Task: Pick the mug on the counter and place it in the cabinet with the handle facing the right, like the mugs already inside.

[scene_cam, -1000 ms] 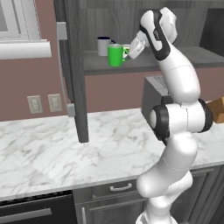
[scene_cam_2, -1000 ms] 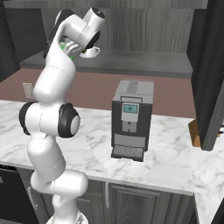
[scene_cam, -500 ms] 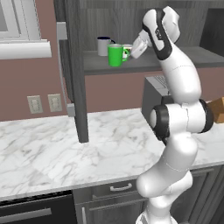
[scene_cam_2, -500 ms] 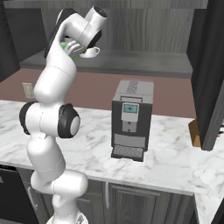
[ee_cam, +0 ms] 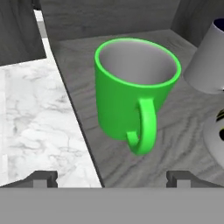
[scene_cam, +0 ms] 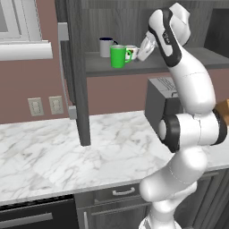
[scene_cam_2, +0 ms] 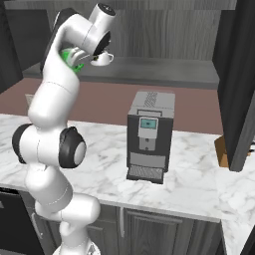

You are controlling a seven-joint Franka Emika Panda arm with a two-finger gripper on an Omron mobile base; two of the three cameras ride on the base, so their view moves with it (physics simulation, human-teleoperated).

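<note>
Little has shifted since the earlier frames: the gripper (ee_cam: 112,177) is still held released, backed just off the mug (ee_cam: 131,94). The mug is set upright near the shelf (ee_cam: 175,144) front edge; a snag on the handle (ee_cam: 144,127) could tip it off. Navy-rimmed white mug (ee_cam: 205,59) and patterned white mug (scene_cam: 131,52) are crowded close beyond.
</note>
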